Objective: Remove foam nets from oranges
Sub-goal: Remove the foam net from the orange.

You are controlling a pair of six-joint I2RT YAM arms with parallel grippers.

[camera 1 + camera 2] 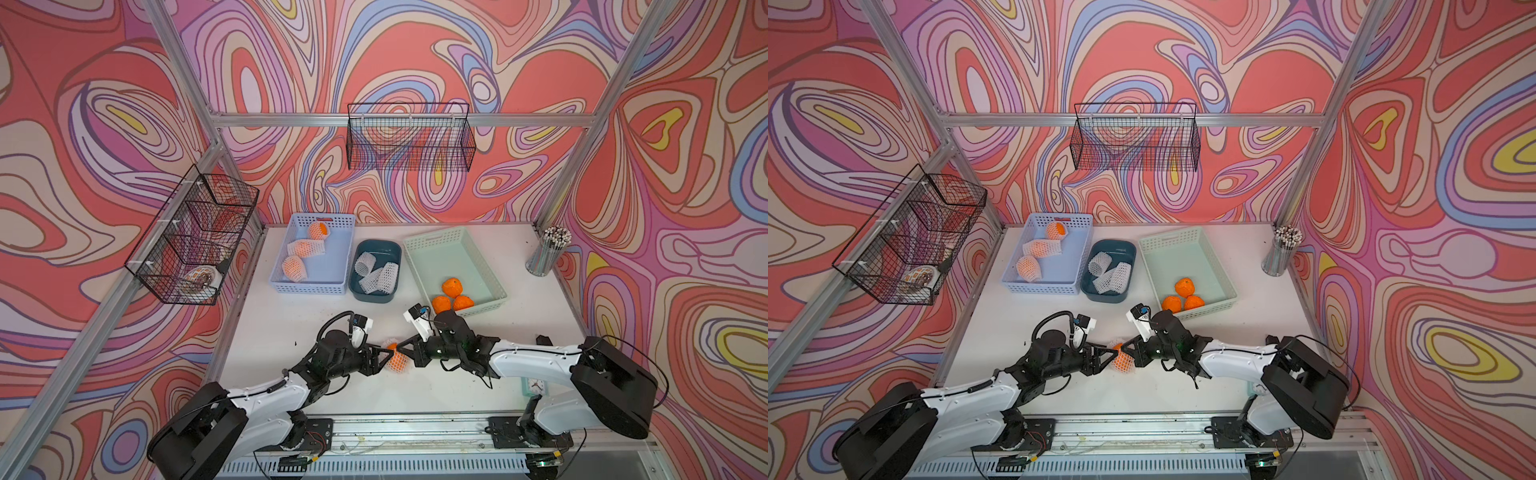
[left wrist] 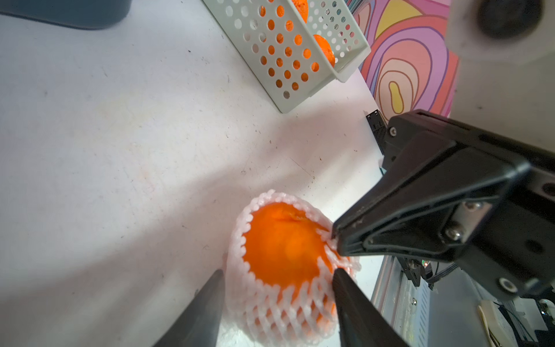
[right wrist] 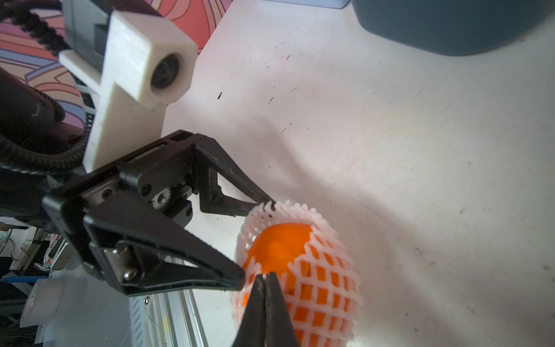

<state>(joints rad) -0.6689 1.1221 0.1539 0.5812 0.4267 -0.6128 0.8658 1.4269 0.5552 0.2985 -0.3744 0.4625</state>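
Right gripper: I pinch foam net rim | left gripper straddles orange, grip unclear | three bare oranges 1 o'clock | three netted oranges 11 o'clock

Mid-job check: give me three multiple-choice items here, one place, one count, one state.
1. The bare oranges lie in: A the mint-green basket; B the dark bin; C a wire basket.
2. Netted oranges in the blue basket: A one; B three; C five.
3. The right gripper is: A wide open; B shut on the foam net rim; C holding a bare orange.
Answers: 1 A, orange shows inside its walls; 2 B, three wrapped fruits lie there; 3 B, its tips pinch the mesh edge.
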